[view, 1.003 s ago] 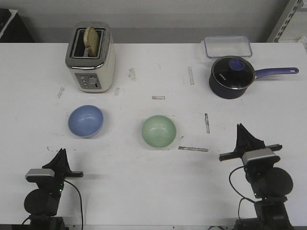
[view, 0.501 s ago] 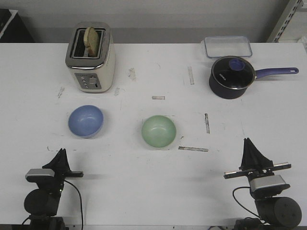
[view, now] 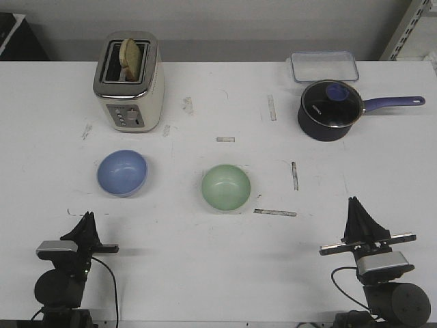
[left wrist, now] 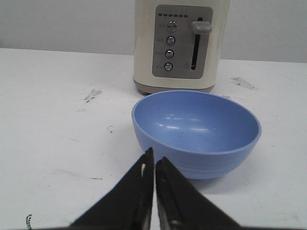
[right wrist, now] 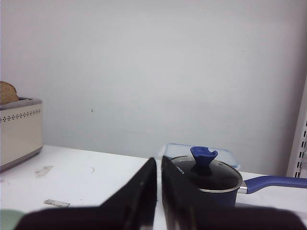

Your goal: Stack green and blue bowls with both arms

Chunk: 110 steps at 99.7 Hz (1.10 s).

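Observation:
The periwinkle blue bowl point(view: 122, 172) sits upright on the white table at the left. The pale mint green bowl point(view: 226, 187) sits upright near the middle. My left gripper point(view: 87, 220) is shut and empty, near the front edge, a short way in front of the blue bowl. In the left wrist view the blue bowl point(left wrist: 196, 132) lies just beyond the shut gripper point(left wrist: 154, 155). My right gripper point(view: 355, 205) is shut and empty at the front right, well right of the green bowl. In the right wrist view the shut gripper point(right wrist: 159, 163) points toward the saucepan; a sliver of the green bowl point(right wrist: 9, 216) shows at the edge.
A cream toaster point(view: 128, 82) with bread in it stands at the back left, behind the blue bowl. A dark navy saucepan point(view: 332, 109) with a lid and long handle stands at the back right, a clear lidded container point(view: 325, 66) behind it. Tape marks dot the table.
My right arm has pulled back toward the front edge and settled; in the last half second it barely moved. The left arm and both bowls have not moved.

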Each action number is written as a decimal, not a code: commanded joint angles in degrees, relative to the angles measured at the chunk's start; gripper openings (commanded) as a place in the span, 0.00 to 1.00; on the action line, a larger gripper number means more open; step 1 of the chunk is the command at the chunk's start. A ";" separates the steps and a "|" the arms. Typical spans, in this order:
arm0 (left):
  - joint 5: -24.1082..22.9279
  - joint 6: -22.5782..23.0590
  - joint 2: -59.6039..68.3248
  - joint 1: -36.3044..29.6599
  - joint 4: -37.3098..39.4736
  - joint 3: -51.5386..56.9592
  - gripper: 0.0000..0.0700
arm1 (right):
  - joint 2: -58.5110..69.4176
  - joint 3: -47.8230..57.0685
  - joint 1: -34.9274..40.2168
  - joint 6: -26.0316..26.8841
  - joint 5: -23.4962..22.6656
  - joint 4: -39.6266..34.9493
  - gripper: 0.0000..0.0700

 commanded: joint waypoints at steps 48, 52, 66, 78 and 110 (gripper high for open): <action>-0.17 -9.05 1.09 -0.02 1.60 5.22 0.00 | -0.02 0.11 0.02 -0.50 0.13 0.55 0.01; -0.17 -8.52 1.62 -0.02 0.63 6.86 0.00 | -0.02 0.11 0.02 -0.50 0.13 0.57 0.01; -0.11 -8.20 4.68 -0.02 -0.90 13.25 0.00 | -0.02 0.11 0.02 -0.50 0.13 0.55 0.01; 0.55 -8.22 8.92 -0.02 -0.79 19.43 0.00 | -0.02 0.11 0.02 -0.50 0.13 0.55 0.01; 0.61 -7.26 26.88 -0.31 -0.79 35.93 0.00 | -0.02 0.11 0.02 -0.50 0.13 0.55 0.01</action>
